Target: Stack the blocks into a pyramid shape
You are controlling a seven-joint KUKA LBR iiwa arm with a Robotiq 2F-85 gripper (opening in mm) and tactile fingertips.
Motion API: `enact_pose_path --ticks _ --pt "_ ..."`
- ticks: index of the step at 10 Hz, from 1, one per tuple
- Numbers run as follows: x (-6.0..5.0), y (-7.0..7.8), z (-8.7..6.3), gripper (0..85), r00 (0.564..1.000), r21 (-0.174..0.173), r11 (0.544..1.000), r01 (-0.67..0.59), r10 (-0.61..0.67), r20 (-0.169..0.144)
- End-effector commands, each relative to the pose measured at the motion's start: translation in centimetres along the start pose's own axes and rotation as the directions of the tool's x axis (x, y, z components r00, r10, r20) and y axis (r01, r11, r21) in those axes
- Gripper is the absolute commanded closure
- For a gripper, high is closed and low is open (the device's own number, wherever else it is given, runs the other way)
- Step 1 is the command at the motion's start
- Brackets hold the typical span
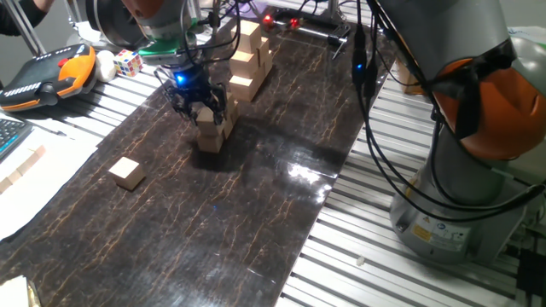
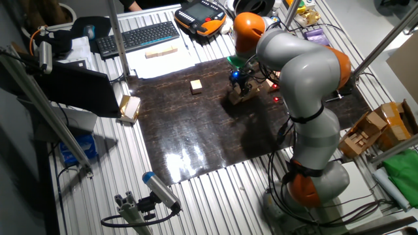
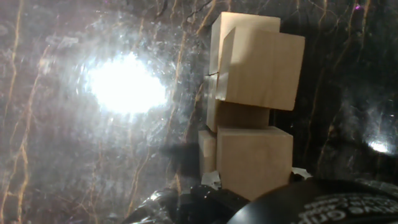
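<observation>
A small pile of tan blocks stands on the dark mat, left of centre. My gripper is right on top of it, fingers down either side of the topmost block, which they appear to clamp. In the hand view that block fills the lower middle, with the other stacked blocks beyond it. The other fixed view shows the gripper over the same pile. One loose block lies alone on the mat to the left, also seen as the loose block.
A taller tower of wooden cubes stands just behind the pile. A multicoloured puzzle cube and an orange teach pendant lie off the mat at back left. The robot base and cables occupy the right side.
</observation>
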State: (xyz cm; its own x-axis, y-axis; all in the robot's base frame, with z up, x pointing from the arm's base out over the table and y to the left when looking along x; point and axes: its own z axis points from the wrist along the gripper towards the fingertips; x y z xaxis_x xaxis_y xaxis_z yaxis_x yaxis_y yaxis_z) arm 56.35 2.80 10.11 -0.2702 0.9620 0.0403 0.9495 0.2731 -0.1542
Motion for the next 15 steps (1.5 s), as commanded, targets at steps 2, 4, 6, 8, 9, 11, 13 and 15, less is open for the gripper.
enact_pose_path --ticks 2,4,6,8,9,11,13,15 --pt "-0.2 -0.1 -0.1 50.3 1.000 -0.012 1.000 -0.013 0.013 0.005" --pt "-0.6 -0.2 -0.3 50.0 1.000 -0.020 1.000 -0.007 0.007 0.006" --pt "-0.7 -0.1 -0.3 50.0 1.000 -0.022 1.000 -0.003 0.004 0.027" --pt "-0.8 -0.1 -0.2 49.7 0.999 -0.032 0.999 -0.013 0.015 0.040" --pt "-1.0 -0.1 -0.2 49.7 0.999 -0.037 0.999 -0.024 0.026 0.043" --pt "-1.3 0.0 -0.1 48.7 0.998 -0.048 0.998 -0.040 0.042 0.041" --pt "-1.2 0.1 -0.1 45.0 0.998 -0.050 0.998 -0.047 0.049 0.035" --pt "-1.3 0.1 -0.1 38.3 0.998 -0.043 0.998 -0.046 0.048 0.035"
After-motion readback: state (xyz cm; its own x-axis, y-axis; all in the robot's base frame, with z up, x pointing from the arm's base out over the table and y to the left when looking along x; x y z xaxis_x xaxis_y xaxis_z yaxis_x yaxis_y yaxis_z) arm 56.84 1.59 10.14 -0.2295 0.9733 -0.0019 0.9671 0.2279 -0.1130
